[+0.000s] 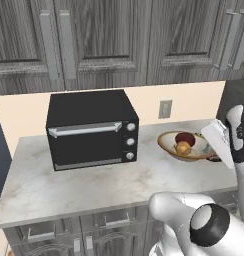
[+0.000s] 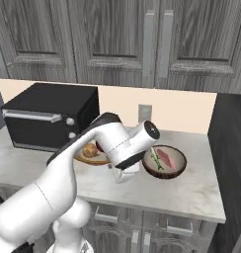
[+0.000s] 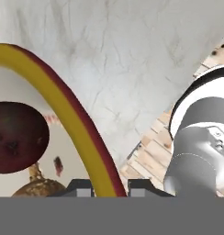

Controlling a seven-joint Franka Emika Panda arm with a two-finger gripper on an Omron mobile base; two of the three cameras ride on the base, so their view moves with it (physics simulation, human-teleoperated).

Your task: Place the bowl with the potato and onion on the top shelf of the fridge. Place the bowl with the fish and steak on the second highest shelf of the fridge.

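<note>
Hand view: the gripper is clamped on the gold-brown rim of the bowl with the potato and onion, one fingertip inside the rim and one outside. The onion and the potato lie inside this bowl. Left base view: the bowl rests on the marble counter, to the right of the black toaster oven. Right base view: the bowl with the fish and steak stands on the same counter, further right of the toaster oven, beyond the arm.
</note>
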